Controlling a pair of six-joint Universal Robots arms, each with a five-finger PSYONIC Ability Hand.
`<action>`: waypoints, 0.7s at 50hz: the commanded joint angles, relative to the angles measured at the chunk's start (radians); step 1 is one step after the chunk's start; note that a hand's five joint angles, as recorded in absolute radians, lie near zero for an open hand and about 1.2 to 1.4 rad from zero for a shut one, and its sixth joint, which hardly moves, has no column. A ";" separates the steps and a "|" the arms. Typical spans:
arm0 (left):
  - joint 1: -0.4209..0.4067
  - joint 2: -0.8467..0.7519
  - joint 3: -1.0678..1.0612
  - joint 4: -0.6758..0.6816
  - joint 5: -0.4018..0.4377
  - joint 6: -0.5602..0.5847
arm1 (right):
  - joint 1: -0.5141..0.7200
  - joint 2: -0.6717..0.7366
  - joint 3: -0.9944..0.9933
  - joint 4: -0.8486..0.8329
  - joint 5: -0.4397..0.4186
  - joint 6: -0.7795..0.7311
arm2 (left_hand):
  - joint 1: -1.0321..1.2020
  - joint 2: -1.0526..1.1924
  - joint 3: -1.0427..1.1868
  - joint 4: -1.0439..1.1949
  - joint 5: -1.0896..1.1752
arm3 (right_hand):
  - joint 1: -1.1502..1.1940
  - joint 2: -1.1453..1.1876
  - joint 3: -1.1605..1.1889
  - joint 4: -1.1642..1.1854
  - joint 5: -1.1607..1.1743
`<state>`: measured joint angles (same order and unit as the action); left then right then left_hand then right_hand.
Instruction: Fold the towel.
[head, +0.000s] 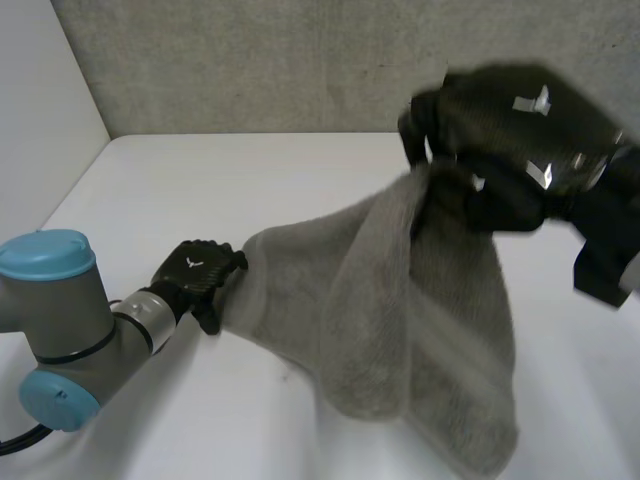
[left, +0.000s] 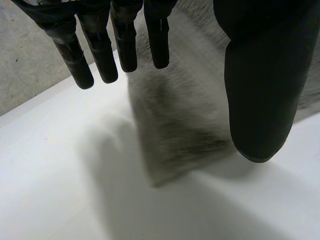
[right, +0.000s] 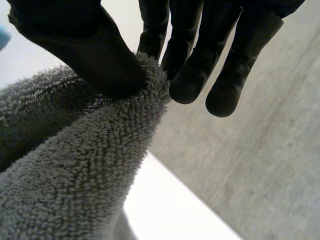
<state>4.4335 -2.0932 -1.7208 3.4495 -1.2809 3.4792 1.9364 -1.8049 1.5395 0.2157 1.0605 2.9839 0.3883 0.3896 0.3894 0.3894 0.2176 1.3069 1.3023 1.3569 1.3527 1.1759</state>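
Observation:
A grey terry towel (head: 400, 300) hangs in folds from my right hand (head: 510, 140), which is raised above the table's right half. In the right wrist view that hand (right: 85, 50) is shut on the towel (right: 90, 170), its thumb pinching a top edge against the fingers (right: 190, 75). The towel's lower left corner reaches down to the white table (head: 250, 180). My left hand (head: 200, 275) sits low at that corner. In the left wrist view this hand (left: 260, 90) is open, its straight fingers (left: 100, 55) held over the towel corner (left: 180, 135) without gripping it.
A grey back wall (head: 300, 60) runs along the table's far edge, and a pale side wall (head: 40, 100) closes the left side. Bare table surface lies behind and in front of the towel.

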 joint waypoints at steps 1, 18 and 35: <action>-0.002 0.004 -0.005 0.000 0.000 -0.003 | 0.013 0.022 -0.228 0.114 -0.001 0.055 | 0.054 0.053 0.053 0.053 0.050 | 0.089 0.094 0.039 0.044 0.046; -0.080 0.057 -0.019 -0.030 0.006 -0.153 | 0.137 0.107 -0.436 0.180 0.071 0.063 | -0.004 -0.006 -0.005 -0.005 -0.008 | 0.089 0.094 0.039 0.044 0.046; -0.180 0.117 -0.011 -0.133 0.105 -0.397 | 0.170 0.177 -0.363 0.160 0.124 0.032 | -0.137 -0.138 -0.138 -0.138 -0.141 | 0.089 0.094 0.039 0.044 0.046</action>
<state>4.2890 -1.9700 -1.7459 3.3264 -1.2575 3.1547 2.1033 -1.6200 1.1391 0.3919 1.1854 3.0333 0.2244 0.2204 0.2221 0.2221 0.0493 1.3096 1.3023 1.3569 1.3527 1.1762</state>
